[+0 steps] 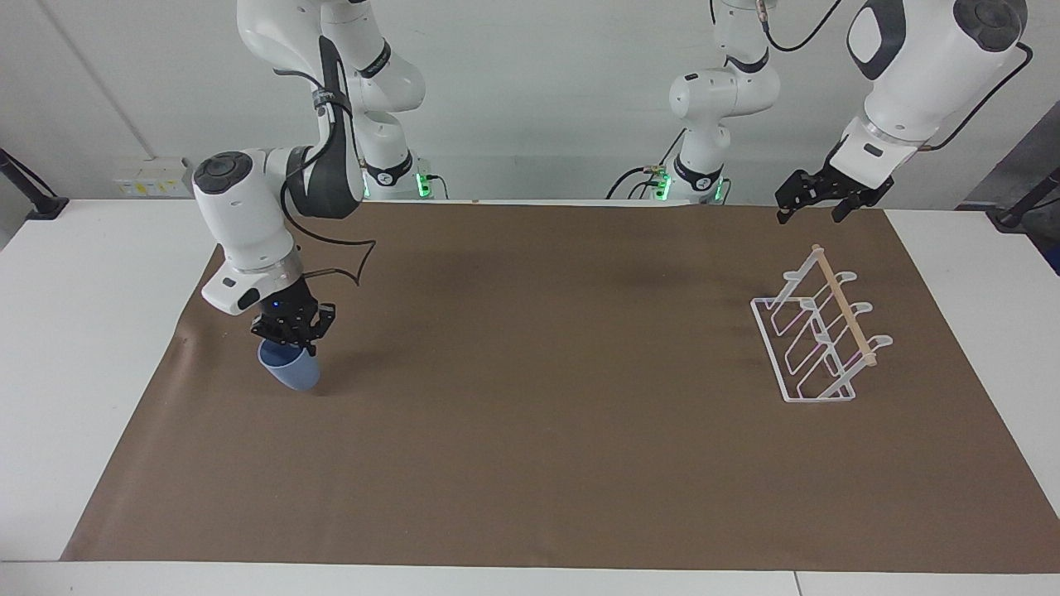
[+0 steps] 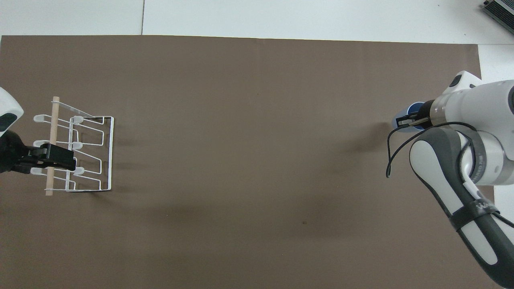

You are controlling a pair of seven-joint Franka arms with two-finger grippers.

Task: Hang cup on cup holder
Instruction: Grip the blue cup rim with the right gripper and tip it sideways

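The light-blue cup (image 1: 290, 372) hangs tilted at the right arm's end of the brown mat, its base clear of the mat. My right gripper (image 1: 287, 338) is shut on its rim from above. From overhead, only part of the cup (image 2: 413, 109) shows past my right gripper (image 2: 407, 121). The white cup holder (image 1: 816, 339) with its wooden dowel stands on the mat at the left arm's end. My left gripper (image 1: 810, 213) hangs open and empty in the air over the mat's edge by the holder. From overhead, my left gripper (image 2: 66, 157) overlaps the cup holder (image 2: 90, 154).
A brown mat (image 1: 530, 463) covers most of the white table (image 1: 74, 331). A wall socket box (image 1: 153, 175) sits by the right arm's end. The corner of a grey device (image 2: 500, 12) lies off the mat, farther from the robots than the cup.
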